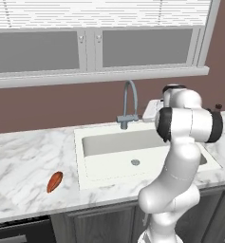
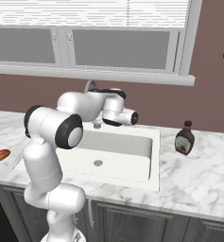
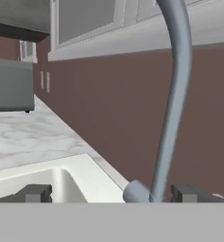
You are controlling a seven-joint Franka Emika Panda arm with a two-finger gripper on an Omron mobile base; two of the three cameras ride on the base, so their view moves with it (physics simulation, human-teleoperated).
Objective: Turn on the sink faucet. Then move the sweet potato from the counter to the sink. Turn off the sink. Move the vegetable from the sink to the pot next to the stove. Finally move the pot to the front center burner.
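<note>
Hand view is looking along the gripper (image 3: 111, 194) at the sink faucet (image 3: 172, 101), and the two fingertips (image 3: 35, 193) are standing wide apart with nothing between them. The grey spout is rising just ahead of the gripper, a little to the side of one fingertip, and the rounded base with its lever stub is sitting between the tips, near but seemingly not touching. I am judging that the first step, turning on the faucet, is in hand: no water is running into the sink (image 1: 85, 163). The next move is probably calling for the gripper to reach the small side lever and push it. Left base view is showing what the hand view is not: the sweet potato (image 1: 54, 182) is lying on the table (image 1: 23, 161), well apart from the gripper, to the left of the sink. Right base view is adding a dark brown bottle (image 2: 184, 138) on the opposite side.
</note>
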